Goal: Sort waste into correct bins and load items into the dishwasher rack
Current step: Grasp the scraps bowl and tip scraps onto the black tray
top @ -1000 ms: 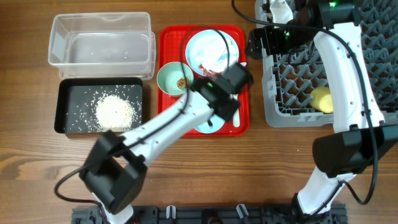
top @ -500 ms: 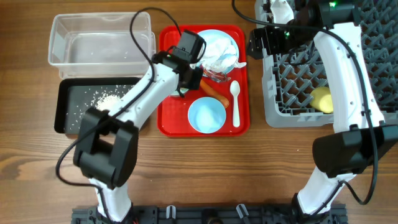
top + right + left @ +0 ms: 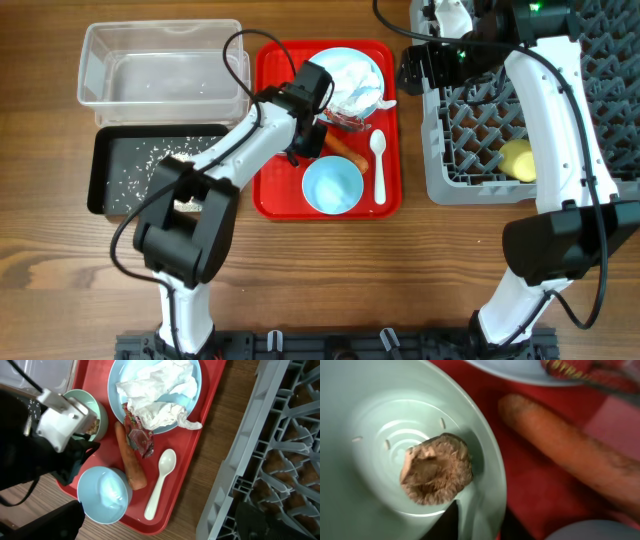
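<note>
Two arms stand over a wooden table. Biggest on it is the grey rack, just beneath and behind the right gripper, whose jaws are spread wide with nothing between them. Left of those jaws lies the red tray. Well away from the left gripper, off the tray, sit the clear tub and the black tray.

The left jaws pinch the rim of the green bowl, one finger inside and one outside. A brown lump lies just ahead of them in the bowl's bottom.

That hold looks thin, on one edge only. Lifted fast, the bowl may tilt and spill the lump onto the tray. It could also swing against the carrot, just beside the outer finger.

The tray's face looks smooth and offers little room. The plate, blue bowl and spoon crowd near the left jaws.
</note>
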{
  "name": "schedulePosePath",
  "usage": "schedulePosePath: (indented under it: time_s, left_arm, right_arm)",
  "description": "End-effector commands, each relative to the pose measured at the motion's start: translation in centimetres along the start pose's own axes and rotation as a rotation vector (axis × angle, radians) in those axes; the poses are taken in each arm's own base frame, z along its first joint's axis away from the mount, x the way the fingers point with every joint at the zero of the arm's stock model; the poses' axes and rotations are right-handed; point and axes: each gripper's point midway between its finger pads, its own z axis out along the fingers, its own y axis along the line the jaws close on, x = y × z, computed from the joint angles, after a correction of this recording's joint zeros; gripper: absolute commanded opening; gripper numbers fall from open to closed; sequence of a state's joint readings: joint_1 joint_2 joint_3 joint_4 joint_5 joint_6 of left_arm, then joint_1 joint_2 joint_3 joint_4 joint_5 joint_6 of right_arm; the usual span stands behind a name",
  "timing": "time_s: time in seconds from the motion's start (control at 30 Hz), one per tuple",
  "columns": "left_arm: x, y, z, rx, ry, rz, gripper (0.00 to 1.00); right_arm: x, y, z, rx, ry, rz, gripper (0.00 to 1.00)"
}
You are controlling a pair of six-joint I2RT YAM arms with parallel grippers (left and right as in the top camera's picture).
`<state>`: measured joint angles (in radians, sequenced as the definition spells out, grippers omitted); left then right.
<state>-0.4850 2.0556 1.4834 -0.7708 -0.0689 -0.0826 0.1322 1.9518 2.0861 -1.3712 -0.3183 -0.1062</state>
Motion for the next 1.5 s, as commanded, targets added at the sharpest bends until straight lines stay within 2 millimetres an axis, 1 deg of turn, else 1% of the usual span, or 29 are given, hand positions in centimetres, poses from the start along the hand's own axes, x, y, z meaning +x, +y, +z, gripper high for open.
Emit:
schedulePosePath:
  time_s: [0.0,0.07,0.13,0.2,0.27,0.33,0.4,0.43,0.47,0.53,0.6,0.7,0.73,0.87,0.93,1.0,1.1,1.13,1.2,1.27,1.3,1.37,1.4,1.47]
  left_arm:
    - [0.1,-0.5,0.7,0.012,0.013,0.007,0.13]
    - [-0.1,-0.5,0.7,0.013,0.005,0.007,0.04]
    - [-0.2,-0.6,0.5,0.014,-0.002,0.005,0.04]
    - [-0.9,-0.6,-0.8,0.018,-0.025,-0.005,0.04]
    - [-1.8,-0.5,-3.1,0.023,-0.051,-0.055,0.04]
    - [-2.6,0.0,-6.4,0.030,-0.085,-0.120,0.04]
    - [-2.7,0.7,-9.7,0.047,-0.115,-0.176,0.04]
    - [-2.4,1.5,-11.8,0.060,-0.134,-0.224,0.04]
    - [-2.1,2.0,-12.9,0.068,-0.140,-0.252,0.04]
    - [-1.1,3.2,-15.0,0.105,-0.135,-0.303,0.04]
    - [0.4,4.7,-16.3,0.158,-0.099,-0.368,0.04]
    - [1.8,6.8,-17.0,0.266,-0.044,-0.432,0.04]
    - [2.3,8.4,-17.0,0.336,-0.036,-0.459,0.04]
    - [3.0,10.5,-17.4,0.525,-0.064,-0.484,0.04]
    - [3.6,12.1,-17.7,0.650,-0.114,-0.499,0.04]
    - [4.2,13.5,-17.9,0.732,-0.160,-0.527,0.04]
    - [4.4,14.9,-19.1,0.931,-0.325,-0.515,0.04]
    - [4.7,15.6,-19.0,0.978,-0.361,-0.547,0.04]
    - [5.9,17.1,-17.9,1.054,-0.405,-0.643,0.04]
    - [7.1,18.1,-16.9,1.118,-0.447,-0.707,0.04]
    - [7.4,18.3,-17.2,1.167,-0.489,-0.722,0.04]
    - [7.8,19.1,-18.5,1.286,-0.607,-0.756,0.04]
    - [8.0,19.5,-18.6,1.307,-0.634,-0.774,0.04]
    - [8.5,20.1,-18.3,1.296,-0.651,-0.792,0.04]
  right_arm:
    - [-0.4,0.2,-1.3,0.014,-0.037,-0.011,1.00]
    - [-0.4,0.2,-1.3,0.014,-0.037,-0.011,1.00]
    - [-0.4,0.2,-1.3,0.014,-0.037,-0.011,1.00]
    - [-0.4,0.1,-1.3,0.017,-0.036,-0.010,1.00]
    - [-0.4,0.1,-1.3,0.017,-0.036,-0.011,1.00]
    - [-0.4,0.1,-1.3,0.021,-0.036,-0.011,1.00]
    - [-0.4,-0.2,-1.3,0.039,-0.034,-0.010,1.00]
    - [-0.4,-0.2,-1.3,0.039,-0.034,-0.010,1.00]
    - [-0.4,-0.2,-1.3,0.039,-0.034,-0.010,1.00]
    - [-0.4,-0.2,-1.3,0.039,-0.034,-0.010,1.00]
    - [-0.4,-0.2,-1.3,0.039,-0.034,-0.010,1.00]
    - [-0.4,-0.3,-1.3,0.043,-0.033,-0.011,1.00]
    - [-0.4,-0.4,-1.3,0.047,-0.037,-0.012,1.00]
    - [-0.4,-0.4,-1.3,0.047,-0.037,-0.012,1.00]
    - [-0.5,-0.4,-1.3,0.047,-0.038,-0.012,1.00]
    - [-0.5,-0.4,-1.3,0.047,-0.040,-0.012,1.00]
    - [-0.6,-0.4,-1.3,0.047,-0.042,-0.013,1.00]
    - [-0.7,-0.4,-1.3,0.047,-0.045,-0.014,1.00]
    - [-0.7,-0.4,-1.3,0.047,-0.048,-0.013,1.00]
    - [-0.7,-0.4,-1.3,0.047,-0.048,-0.014,1.00]
    - [-0.7,-0.4,-1.3,0.047,-0.048,-0.014,1.00]
    - [-0.7,-0.4,-1.3,0.047,-0.048,-0.014,1.00]
    - [-0.7,-0.4,-1.3,0.047,-0.048,-0.014,1.00]
    - [-0.7,-0.4,-1.3,0.047,-0.048,-0.014,1.00]
